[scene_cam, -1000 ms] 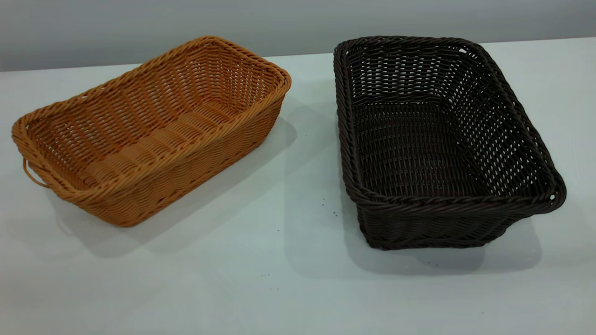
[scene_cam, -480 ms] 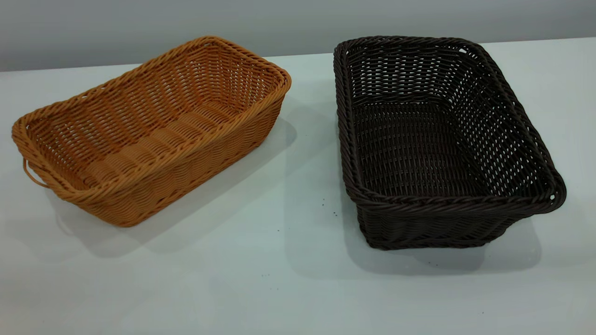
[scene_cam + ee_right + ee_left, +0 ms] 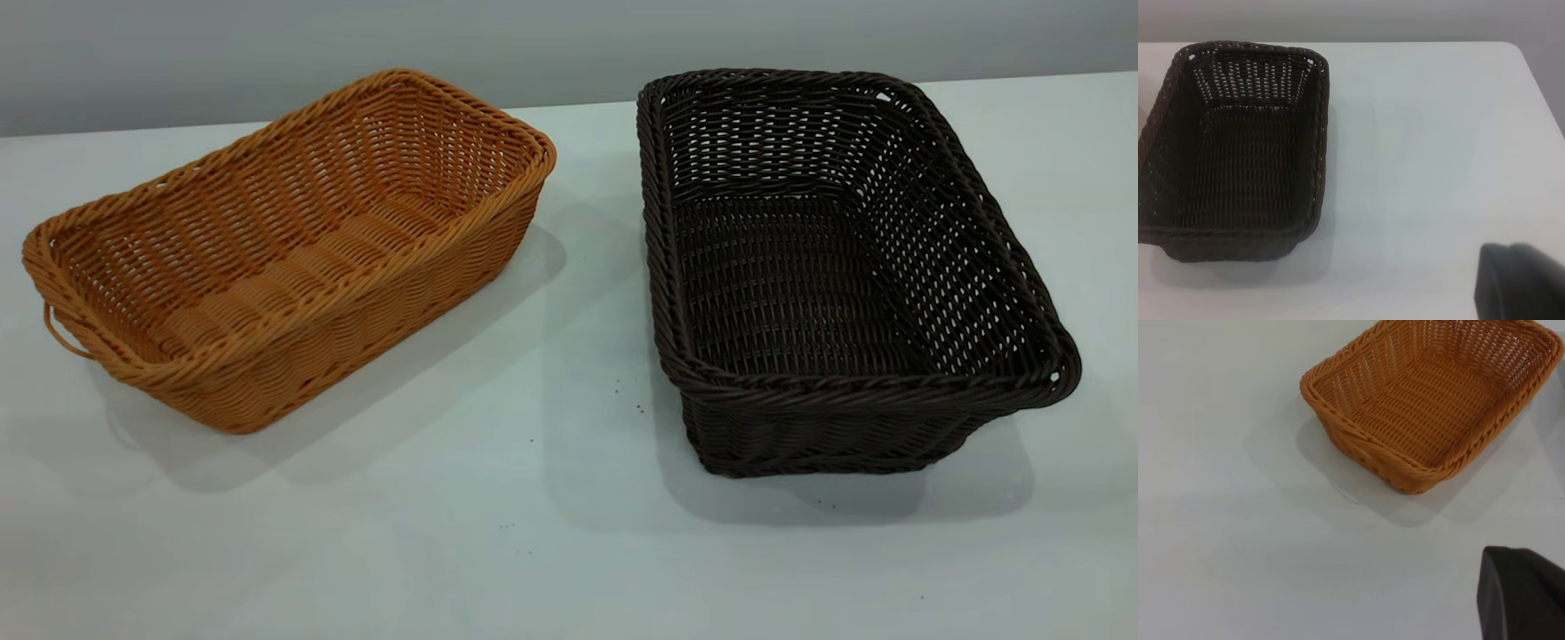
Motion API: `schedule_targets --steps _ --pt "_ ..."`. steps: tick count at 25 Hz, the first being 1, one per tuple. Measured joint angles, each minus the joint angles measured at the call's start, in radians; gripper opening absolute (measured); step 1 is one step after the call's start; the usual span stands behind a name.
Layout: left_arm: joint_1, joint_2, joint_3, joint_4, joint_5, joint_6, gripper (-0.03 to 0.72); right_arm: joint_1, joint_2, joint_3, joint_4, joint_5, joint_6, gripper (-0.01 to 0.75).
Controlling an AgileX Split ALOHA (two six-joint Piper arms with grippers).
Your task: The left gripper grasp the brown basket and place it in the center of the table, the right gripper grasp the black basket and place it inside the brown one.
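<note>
The brown basket point(image 3: 356, 329) stands empty on the left of the white table point(image 3: 551, 533), turned at an angle, with a small loop handle at its near left end. The black basket point(image 3: 818, 436) stands empty on the right, apart from it. Neither gripper shows in the exterior view. In the left wrist view only a dark part of the left gripper point(image 3: 1521, 597) shows, well away from the brown basket point(image 3: 1358, 447). In the right wrist view a dark part of the right gripper point(image 3: 1519, 283) shows, off to the side of the black basket point(image 3: 1238, 248).
A grey wall point(image 3: 569, 36) runs behind the table's far edge. In the right wrist view the table's edge point(image 3: 1538, 87) lies beyond the black basket. Bare table lies between the baskets and in front of them.
</note>
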Motion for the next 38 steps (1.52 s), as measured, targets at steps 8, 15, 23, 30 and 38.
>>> schedule_targets --steps 8,15,23,30,38 --pt "0.000 0.000 0.000 0.000 0.000 0.000 -0.001 0.000 0.000 0.000 0.000 0.000 0.000 0.003" --pt "0.000 0.000 0.000 0.000 0.000 0.000 -0.001 0.001 0.000 0.000 -0.002 -0.004 0.000 0.003" --pt "0.000 0.000 0.000 -0.009 -0.004 0.001 -0.001 0.001 0.000 0.000 0.019 -0.006 0.001 0.003" --pt "0.000 0.048 -0.044 -0.089 -0.055 0.018 -0.001 0.001 0.019 -0.034 0.103 -0.004 -0.026 0.018" --pt "0.000 0.291 -0.192 -0.293 -0.195 0.239 0.046 0.001 0.244 -0.082 0.240 -0.080 -0.099 0.153"
